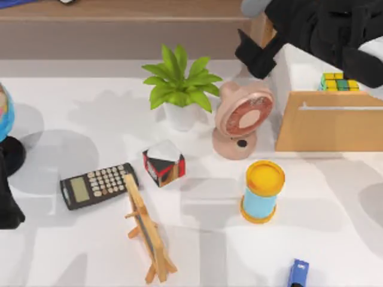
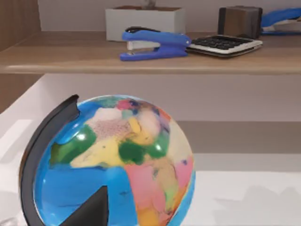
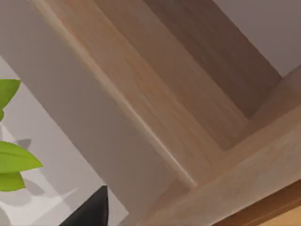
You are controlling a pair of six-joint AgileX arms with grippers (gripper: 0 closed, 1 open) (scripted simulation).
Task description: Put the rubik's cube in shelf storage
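Fingers (image 3: 91, 209) of right arm face shelf storage (image 3: 155, 99), rubik's cube (image 1: 339, 82) behind

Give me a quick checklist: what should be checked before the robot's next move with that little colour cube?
1. Rubik's cube located: ok, it sits in the open drawer at the table's right.
2. Right gripper holding the cube: not ok, it is apart from it, near the shelf storage.
3. Right gripper's fingers ready: cannot tell.
4. Shelf room: cannot tell; the left wrist view shows a stapler and calculator on the board.
5. Left arm out of the way: ok, parked by the globe.
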